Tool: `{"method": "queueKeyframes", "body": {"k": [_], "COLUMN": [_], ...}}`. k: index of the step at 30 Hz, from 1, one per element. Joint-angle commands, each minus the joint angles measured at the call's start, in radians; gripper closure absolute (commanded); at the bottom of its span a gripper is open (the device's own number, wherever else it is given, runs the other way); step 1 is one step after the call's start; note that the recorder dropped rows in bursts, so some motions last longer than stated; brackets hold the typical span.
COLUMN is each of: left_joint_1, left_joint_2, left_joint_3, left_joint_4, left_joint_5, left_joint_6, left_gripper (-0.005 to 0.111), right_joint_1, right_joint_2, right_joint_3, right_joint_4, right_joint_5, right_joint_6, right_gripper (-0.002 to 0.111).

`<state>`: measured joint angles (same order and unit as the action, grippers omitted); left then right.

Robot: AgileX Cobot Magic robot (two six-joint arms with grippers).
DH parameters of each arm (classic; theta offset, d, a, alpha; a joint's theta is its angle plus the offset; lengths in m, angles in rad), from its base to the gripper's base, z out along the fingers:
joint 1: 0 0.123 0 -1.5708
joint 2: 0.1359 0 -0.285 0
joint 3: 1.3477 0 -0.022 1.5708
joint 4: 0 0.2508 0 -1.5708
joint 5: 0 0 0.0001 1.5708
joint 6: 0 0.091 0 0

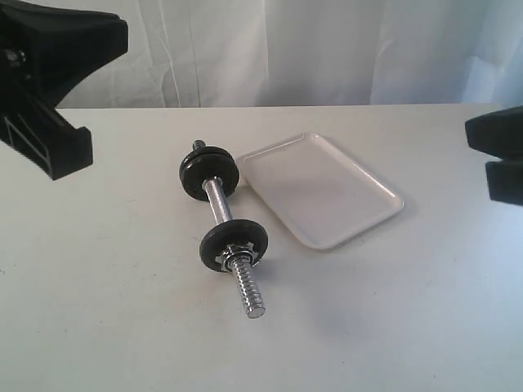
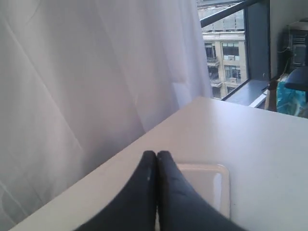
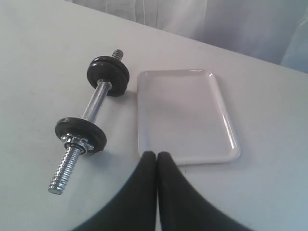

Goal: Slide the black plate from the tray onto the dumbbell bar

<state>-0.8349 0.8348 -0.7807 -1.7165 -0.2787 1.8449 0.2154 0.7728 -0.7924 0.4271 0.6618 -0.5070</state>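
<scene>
The dumbbell bar lies on the white table, just left of the tray. Two black plates are on the bar, one at the far end and one nearer with a silver collar nut against it. The tray is bare; no plate lies in it. In the right wrist view the bar and the tray lie beyond my right gripper, which is shut on nothing and held above the table. My left gripper is also shut and empty, with a tray corner behind it.
The black body of the left arm hangs at the upper left, and that of the right arm at the right edge. A white curtain runs behind the table's far edge. The bar's threaded end points toward the front.
</scene>
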Motion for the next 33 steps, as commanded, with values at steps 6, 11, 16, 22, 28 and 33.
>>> {"method": "queueKeyframes", "body": {"k": [6, 11, 16, 22, 28, 33], "left_joint_1": [-0.004, -0.004, -0.004, -0.004, -0.004, -0.004], "left_joint_2": [-0.008, -0.008, -0.008, -0.075, -0.135, -0.153], "left_joint_3": [0.006, 0.006, 0.013, 0.011, 0.015, 0.052], "left_joint_4": [-0.028, -0.028, -0.028, -0.028, -0.028, -0.028], "left_joint_5": [-0.482, -0.589, -0.599, -0.534, -0.122, -0.041], "left_joint_6": [0.039, 0.039, 0.039, -0.025, 0.208, 0.123], "left_gripper": [0.107, 0.107, 0.107, 0.107, 0.107, 0.107], "right_joint_1": [-0.008, -0.008, -0.008, -0.008, -0.008, -0.008], "right_joint_2": [-0.13, -0.136, -0.136, -0.136, -0.136, -0.136], "right_joint_3": [0.063, 0.063, 0.063, 0.063, 0.063, 0.063], "right_joint_4": [0.006, 0.006, 0.006, 0.006, 0.006, 0.006], "right_joint_5": [0.026, 0.028, 0.028, 0.028, 0.028, 0.028], "right_joint_6": [-0.006, -0.006, -0.006, -0.006, -0.006, -0.006], "right_gripper": [0.108, 0.108, 0.108, 0.108, 0.108, 0.108]}}
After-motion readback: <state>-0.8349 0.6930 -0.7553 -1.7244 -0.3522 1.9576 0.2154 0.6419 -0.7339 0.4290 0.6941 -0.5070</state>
